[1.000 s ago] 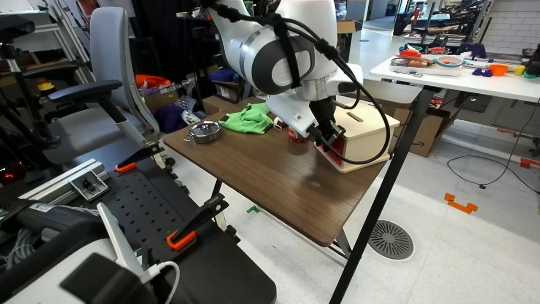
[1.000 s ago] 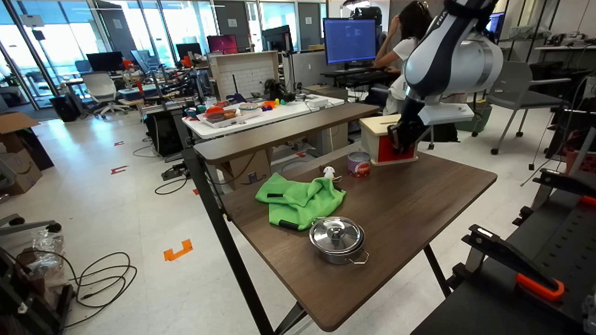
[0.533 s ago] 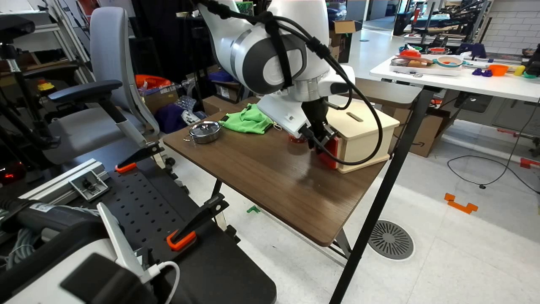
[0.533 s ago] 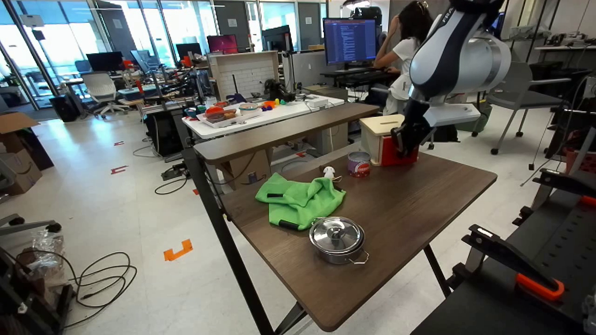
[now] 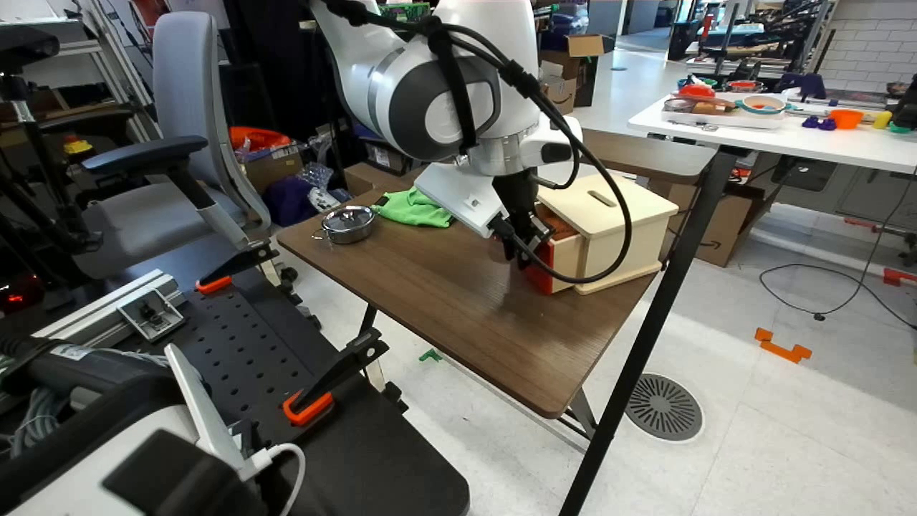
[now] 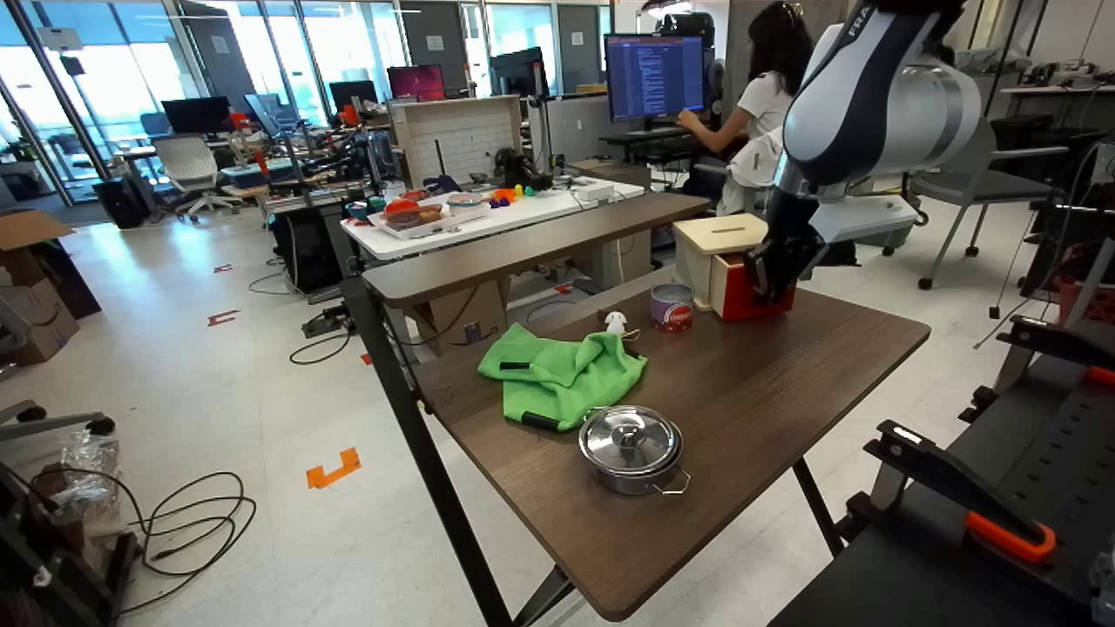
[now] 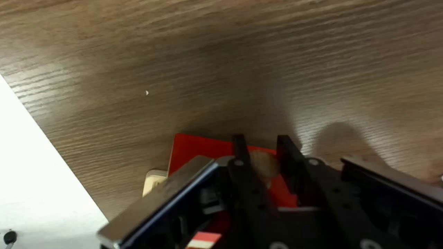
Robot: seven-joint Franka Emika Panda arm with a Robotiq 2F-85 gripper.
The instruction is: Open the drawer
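Note:
The drawer has a red front point(image 6: 739, 294) and light wooden sides point(image 5: 568, 259). It stands partly out of the small tan wooden cabinet point(image 5: 632, 233), and part of its inside shows. The cabinet also shows in an exterior view point(image 6: 695, 252). My gripper point(image 7: 261, 147) is shut on a round wooden knob point(image 7: 264, 164) on the drawer's red front, one finger on each side. In both exterior views the gripper point(image 5: 526, 251) point(image 6: 773, 287) is at the red front and covers part of it. The knob is hidden in both exterior views.
A can point(image 6: 672, 308) stands beside the cabinet. A small white figure point(image 6: 615, 323), a green cloth point(image 6: 566, 374) and a lidded metal pot point(image 6: 631, 446) are farther along the brown table point(image 6: 766, 392). A black cable point(image 5: 625, 215) loops from the arm in front of the cabinet.
The arm has moved back from the cabinet, and the drawer has slid out with it, from closed to partly open. The cabinet, can, cloth and pot stay in place.

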